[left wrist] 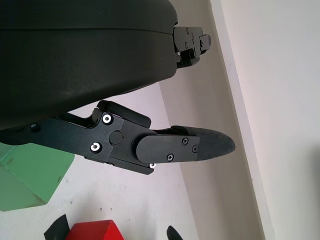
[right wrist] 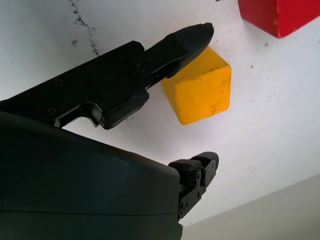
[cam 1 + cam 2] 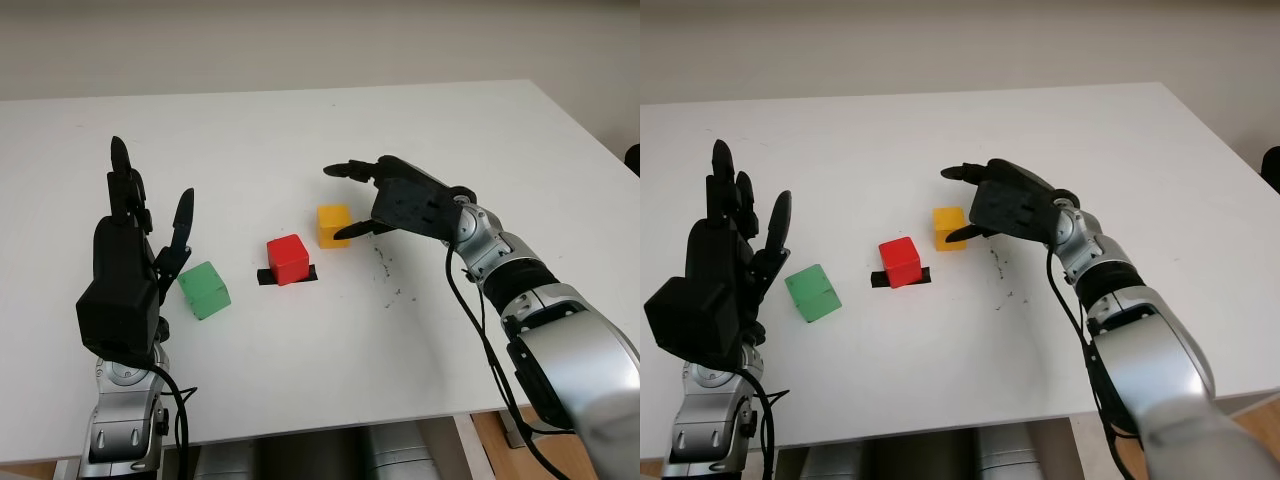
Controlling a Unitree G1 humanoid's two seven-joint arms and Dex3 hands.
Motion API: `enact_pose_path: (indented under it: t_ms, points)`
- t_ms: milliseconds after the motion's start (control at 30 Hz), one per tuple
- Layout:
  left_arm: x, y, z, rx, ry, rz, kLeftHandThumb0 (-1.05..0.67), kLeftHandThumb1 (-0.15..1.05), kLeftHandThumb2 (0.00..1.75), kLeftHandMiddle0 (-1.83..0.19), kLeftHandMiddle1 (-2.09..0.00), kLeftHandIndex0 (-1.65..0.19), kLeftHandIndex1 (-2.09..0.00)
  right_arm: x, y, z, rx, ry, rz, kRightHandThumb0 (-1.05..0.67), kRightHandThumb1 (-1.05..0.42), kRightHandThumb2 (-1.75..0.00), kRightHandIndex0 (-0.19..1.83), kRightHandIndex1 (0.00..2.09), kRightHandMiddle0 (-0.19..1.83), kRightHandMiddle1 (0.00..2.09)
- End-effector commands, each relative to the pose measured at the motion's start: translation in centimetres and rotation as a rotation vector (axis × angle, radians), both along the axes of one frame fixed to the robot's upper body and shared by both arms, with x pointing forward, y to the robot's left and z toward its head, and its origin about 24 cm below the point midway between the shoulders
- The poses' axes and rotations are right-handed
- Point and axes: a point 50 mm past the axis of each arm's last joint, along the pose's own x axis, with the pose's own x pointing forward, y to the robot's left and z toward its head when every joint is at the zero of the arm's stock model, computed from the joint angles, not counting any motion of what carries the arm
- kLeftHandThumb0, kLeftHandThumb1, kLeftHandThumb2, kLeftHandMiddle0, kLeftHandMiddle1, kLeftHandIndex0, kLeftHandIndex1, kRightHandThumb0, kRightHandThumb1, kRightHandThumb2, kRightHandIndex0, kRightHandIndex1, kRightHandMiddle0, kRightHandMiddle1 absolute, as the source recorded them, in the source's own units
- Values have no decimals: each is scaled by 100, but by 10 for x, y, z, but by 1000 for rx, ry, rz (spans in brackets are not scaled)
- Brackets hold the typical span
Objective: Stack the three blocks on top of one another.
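Fingers: right hand (image 3: 352, 200) is reaching with wide fingers around the yellow block (image 3: 333, 225), thumb tip (image 2: 192, 36) coming near its side, the other fingers (image 2: 202, 167) beyond it, not yet closing. It is holding nothing.
Table (image 3: 300, 130): white top is carrying all three blocks apart, none stacked; I judge the task is only beginning.
Left hand (image 3: 130, 260): open, waiting at 9 o'clock from the green block, probably to be ready for it later.
Green block (image 3: 205, 289): lying at 8 o'clock from the red one, a little turned.
Red block (image 3: 288, 259): sitting on a black mark (image 3: 265, 277), likely marking the base of the tower.
Yellow block: standing at 1 o'clock from the red block, near it.
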Motion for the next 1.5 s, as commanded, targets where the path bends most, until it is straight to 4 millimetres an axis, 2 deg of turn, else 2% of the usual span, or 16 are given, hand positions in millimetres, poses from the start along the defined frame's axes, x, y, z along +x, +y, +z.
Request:
enact_pose_path:
  t_ms: [0, 167, 433, 733, 1033, 1467]
  points:
    - [-1, 2, -1, 6, 1, 11, -59, 105, 35, 2, -6, 8, -6, 2, -1, 5, -20, -4, -1, -81, -84, -6, 6, 5, 33, 12]
    - [-1, 2, -1, 14, 0, 7, -59, 105, 35, 2, -6, 8, -6, 0, -1, 0, -53, -26, 7, -85, -84, -6, 8, 7, 38, 12]
    - [-2, 1, -1, 19, -1, 3, -59, 105, 36, 3, -5, 9, -6, -4, 2, -19, -40, -30, -68, -69, -86, -6, 12, 7, 44, 13]
    - [-3, 0, -2, 13, 1, 3, -60, 105, 36, 2, -5, 9, -5, -9, 3, -34, -27, -30, -106, -61, -87, -6, 20, 10, 56, 17]
    - [-2, -2, -2, 13, -4, -3, -59, 105, 36, 3, -5, 9, -5, -11, 2, -40, -7, -8, -118, -62, -89, -6, 23, 8, 63, 22]
    - [-1, -3, -1, 29, -3, -5, -60, 105, 36, 2, -5, 9, -5, -14, 2, -49, 157, 83, -158, -56, -91, -6, 24, 6, 68, 33]
